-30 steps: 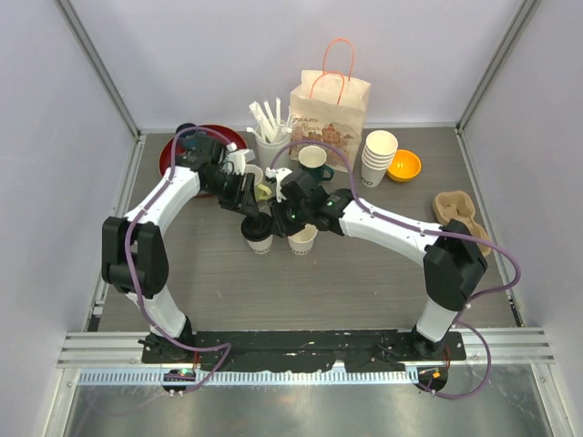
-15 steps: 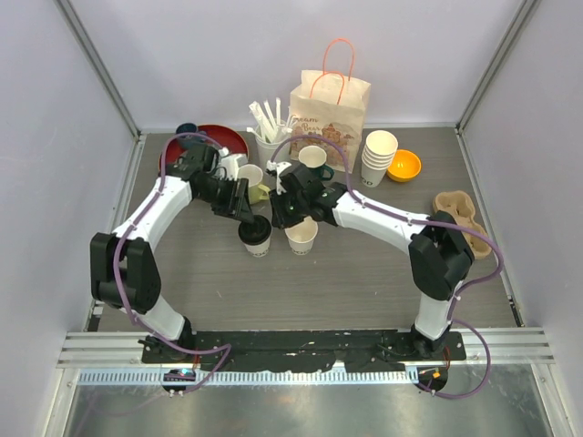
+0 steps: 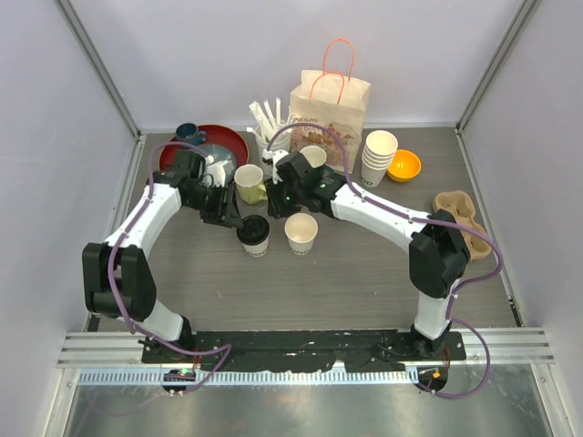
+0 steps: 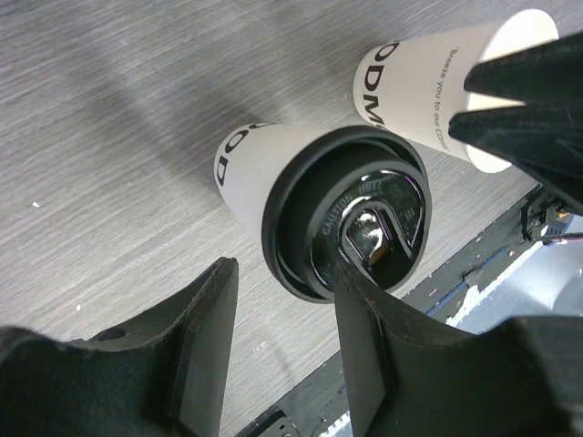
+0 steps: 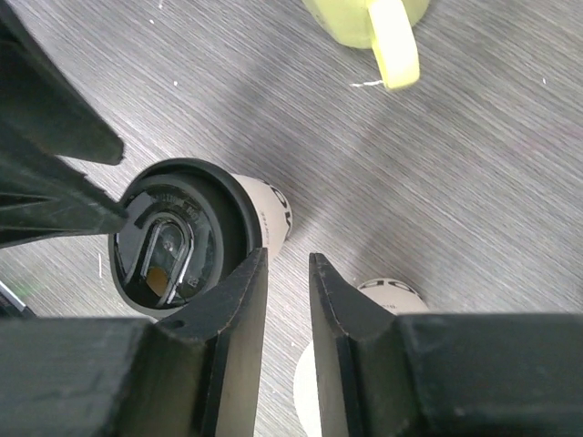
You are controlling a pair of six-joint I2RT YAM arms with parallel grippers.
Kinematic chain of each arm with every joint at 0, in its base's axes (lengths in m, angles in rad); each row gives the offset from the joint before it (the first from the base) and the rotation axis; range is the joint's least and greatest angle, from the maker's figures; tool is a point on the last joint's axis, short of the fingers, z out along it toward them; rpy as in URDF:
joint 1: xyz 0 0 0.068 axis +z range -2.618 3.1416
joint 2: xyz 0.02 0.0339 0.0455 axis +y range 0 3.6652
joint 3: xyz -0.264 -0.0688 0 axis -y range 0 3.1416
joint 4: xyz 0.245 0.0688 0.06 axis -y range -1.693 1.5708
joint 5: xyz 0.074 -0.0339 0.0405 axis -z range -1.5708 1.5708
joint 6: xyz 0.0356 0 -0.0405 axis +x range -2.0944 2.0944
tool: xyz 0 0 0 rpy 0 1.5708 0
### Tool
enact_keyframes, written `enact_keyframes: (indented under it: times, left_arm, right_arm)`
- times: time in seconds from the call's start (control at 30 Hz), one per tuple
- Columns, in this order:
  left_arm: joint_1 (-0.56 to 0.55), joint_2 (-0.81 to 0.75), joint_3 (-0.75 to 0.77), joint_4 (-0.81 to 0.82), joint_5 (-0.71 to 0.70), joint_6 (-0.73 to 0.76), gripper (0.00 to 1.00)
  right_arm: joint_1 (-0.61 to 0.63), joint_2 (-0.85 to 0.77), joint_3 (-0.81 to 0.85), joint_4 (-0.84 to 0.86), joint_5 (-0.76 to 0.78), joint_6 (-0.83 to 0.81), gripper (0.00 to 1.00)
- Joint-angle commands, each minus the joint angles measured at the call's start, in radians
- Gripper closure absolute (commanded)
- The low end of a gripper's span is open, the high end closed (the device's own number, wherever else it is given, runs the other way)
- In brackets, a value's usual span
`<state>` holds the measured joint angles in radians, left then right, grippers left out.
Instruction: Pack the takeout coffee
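Observation:
One takeout coffee cup (image 3: 255, 234), cream with a black lid, stands mid-table; it also shows in the left wrist view (image 4: 346, 214) and the right wrist view (image 5: 178, 238). A lidless paper cup (image 3: 301, 232) stands just right of it, seen too in the wrist views (image 4: 428, 82) (image 5: 396, 293). No second lidded cup shows. My left gripper (image 3: 230, 218) (image 4: 287, 273) is open and empty, just left of and above the lidded cup. My right gripper (image 3: 276, 193) (image 5: 287, 259) hovers behind the two cups with a narrow gap between the jaws and nothing in it.
A paper bag (image 3: 328, 109) stands at the back. A cardboard cup carrier (image 3: 458, 211) lies at the right. A stack of lidless cups (image 3: 378, 157), an orange bowl (image 3: 404, 165), a red plate (image 3: 205, 146), a yellow mug (image 5: 383, 27) and another lidless cup (image 3: 248, 177) crowd the back.
The right gripper has drawn back from the two cups toward the far side. The right one left its place over the lidless cup; the left one moved left. The cups stayed put.

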<state>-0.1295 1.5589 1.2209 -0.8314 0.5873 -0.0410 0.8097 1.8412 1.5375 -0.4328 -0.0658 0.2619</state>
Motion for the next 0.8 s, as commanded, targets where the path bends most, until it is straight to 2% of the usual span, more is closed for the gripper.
enact_keyframes:
  times: [0.0, 0.33, 0.77]
  left_arm:
    - [0.001, -0.066, -0.012, -0.006, 0.017, -0.002, 0.50]
    - [0.016, -0.077, -0.006, 0.015, 0.009, -0.022, 0.53]
    - [0.016, -0.080, -0.037, 0.041, 0.000, -0.034, 0.55]
  right_arm:
    - [-0.001, -0.046, 0.035, -0.063, 0.015, -0.021, 0.68]
    - [0.059, -0.109, -0.091, -0.055, -0.025, 0.051, 0.64]
    - [0.068, -0.076, -0.091, 0.000, -0.055, 0.069, 0.65]
